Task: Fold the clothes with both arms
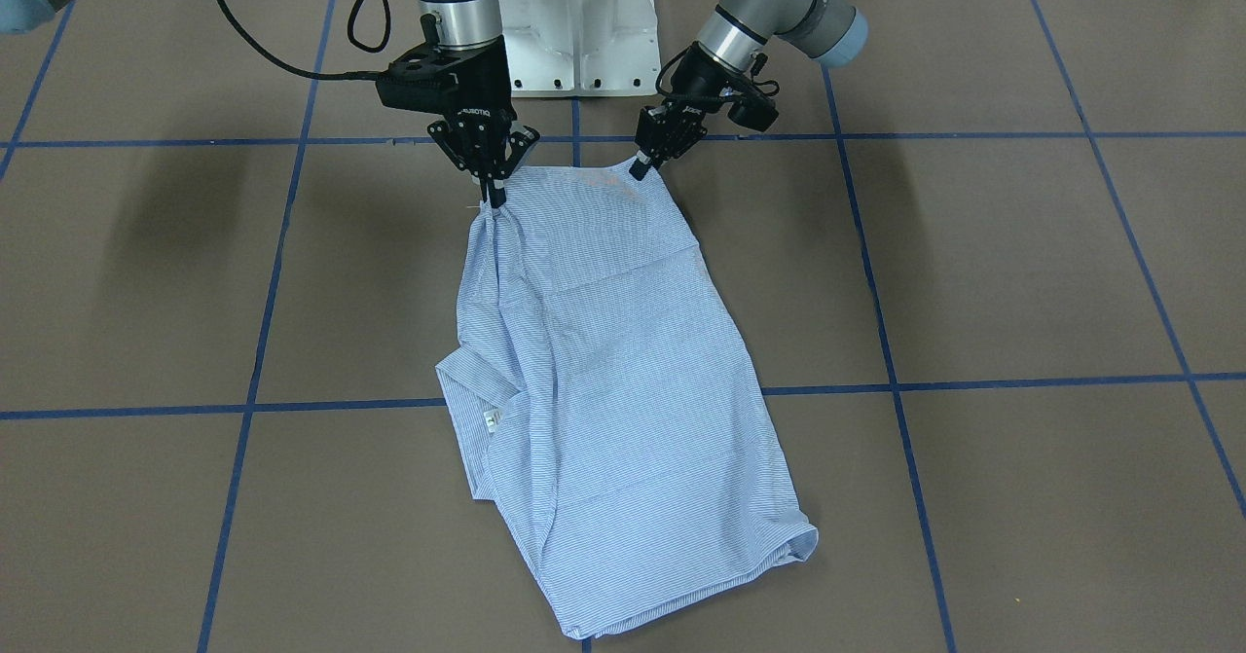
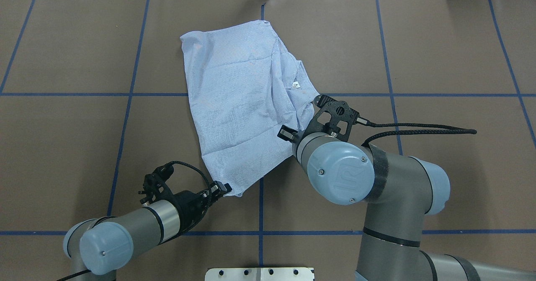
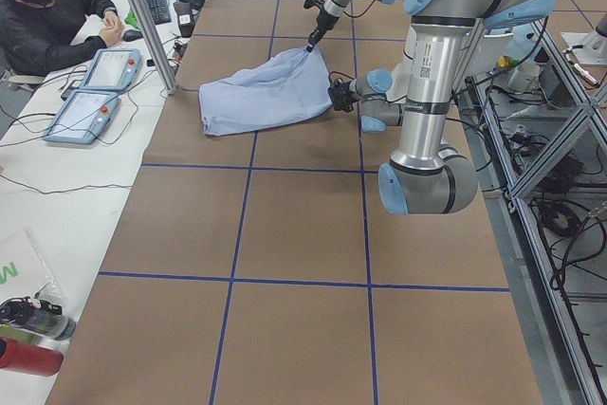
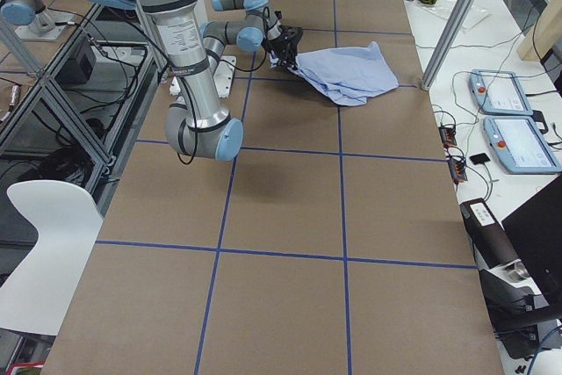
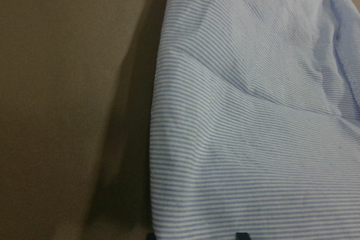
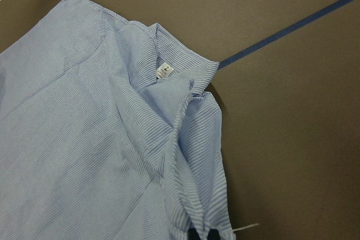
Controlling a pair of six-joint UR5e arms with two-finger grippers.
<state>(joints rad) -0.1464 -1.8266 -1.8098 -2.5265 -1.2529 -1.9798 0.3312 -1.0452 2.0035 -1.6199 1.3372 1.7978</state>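
Finely striped pale blue shirt (image 1: 623, 371), soft creases, matte brown table (image 1: 1022, 264)

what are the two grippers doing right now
left gripper: closing on a corner of the blue striped shirt
right gripper: closed, pinching a bunched edge of the same shirt

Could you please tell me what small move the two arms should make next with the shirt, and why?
Probably raise both claws a little together and start carrying the held edge forward. The left claw is closing on one robot-side corner of the shirt, the right claw pinches the other, and the rest lies spread on the table, ready to fold over.
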